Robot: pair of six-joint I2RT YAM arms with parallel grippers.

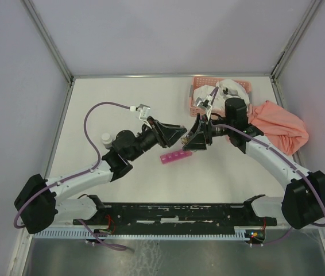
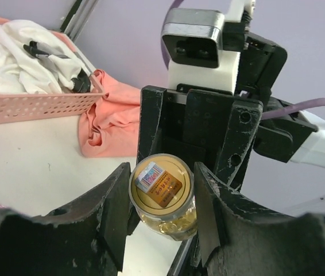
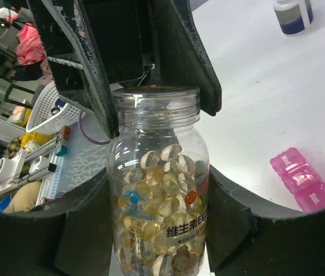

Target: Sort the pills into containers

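A clear pill bottle (image 3: 158,195) full of yellow softgel pills is held between the two grippers, above the table. My right gripper (image 3: 159,236) is shut on its body. My left gripper (image 2: 162,198) is shut on its clear cap (image 2: 161,183), seen end-on with an orange label; its fingers (image 3: 96,75) flank the cap in the right wrist view. In the top view both grippers, left (image 1: 180,135) and right (image 1: 196,140), meet just above the magenta-pink pill organizer (image 1: 177,156), whose compartments are closed. It also shows in the right wrist view (image 3: 303,179).
A salmon lattice basket (image 1: 244,86) with white items stands at the back right, also in the left wrist view (image 2: 30,106). An orange-pink cloth (image 1: 280,123) lies beside it. A small white bottle (image 1: 105,138) stands by the left arm.
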